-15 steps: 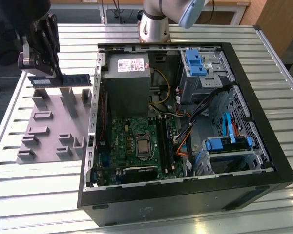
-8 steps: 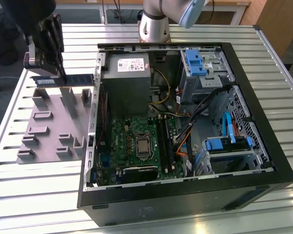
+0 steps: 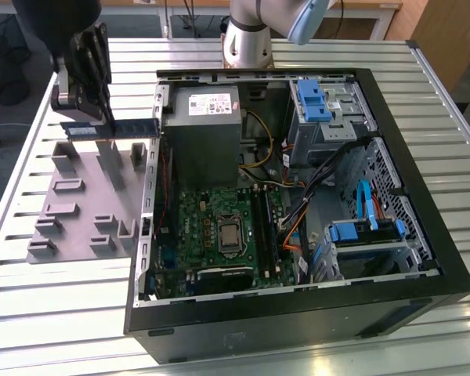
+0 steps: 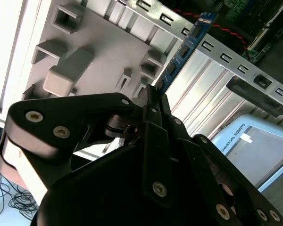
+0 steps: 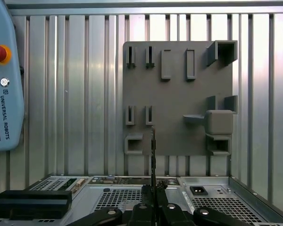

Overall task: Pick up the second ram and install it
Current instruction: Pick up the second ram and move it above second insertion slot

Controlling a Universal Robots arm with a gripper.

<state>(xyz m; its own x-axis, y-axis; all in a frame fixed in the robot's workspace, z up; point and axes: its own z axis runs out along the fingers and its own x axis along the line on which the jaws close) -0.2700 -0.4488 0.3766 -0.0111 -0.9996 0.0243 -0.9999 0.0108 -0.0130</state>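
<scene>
Currently pincer (image 3: 104, 116) is clamped shut on second ram (image 3: 124, 129), held level in the air over grey fixture tray (image 3: 78, 215) on counter (image 3: 55, 313). Open computer case (image 3: 298, 321) sits beside the tray, on the exterior view's right.

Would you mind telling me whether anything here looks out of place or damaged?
Nothing stands out. The end effector grips the second ram above the grey fixture tray, and the open computer case lies flat beside it.
</scene>
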